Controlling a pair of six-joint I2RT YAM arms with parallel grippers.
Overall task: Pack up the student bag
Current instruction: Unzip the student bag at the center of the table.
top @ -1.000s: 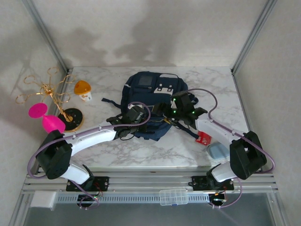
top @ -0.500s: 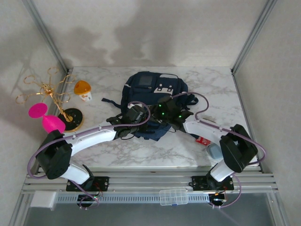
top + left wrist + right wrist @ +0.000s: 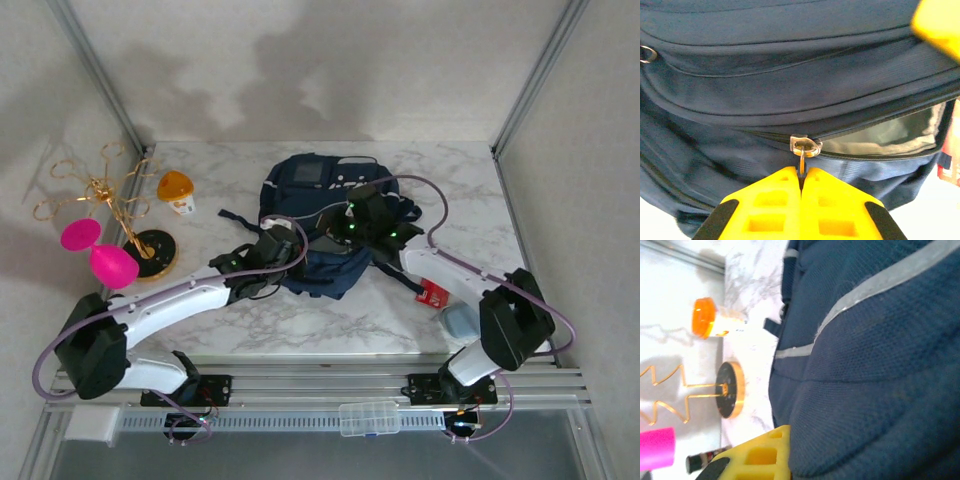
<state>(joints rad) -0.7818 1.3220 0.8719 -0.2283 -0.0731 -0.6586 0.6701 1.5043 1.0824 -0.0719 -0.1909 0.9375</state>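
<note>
The student bag (image 3: 318,200), a navy backpack with a grey stripe (image 3: 880,282), lies at the middle of the table. My left gripper (image 3: 272,247) is at its near left side. In the left wrist view it (image 3: 801,172) is shut on the metal zipper pull (image 3: 802,159) below the slider (image 3: 806,145). Right of the slider the zip gapes, showing grey lining (image 3: 890,134). My right gripper (image 3: 352,222) is over the bag's middle. One yellow finger (image 3: 760,455) presses against bunched navy fabric; the other finger is hidden behind it.
An orange-lidded cup (image 3: 176,190), a gold wire stand (image 3: 148,248) and a pink hourglass-shaped object (image 3: 100,255) stand at the left. A red packet (image 3: 433,293) and a grey-blue object (image 3: 460,320) lie at the near right.
The right gripper rose a little over the bag's middle and closed, bunching the fabric. The left gripper rose slightly with the zipper pull in it.
</note>
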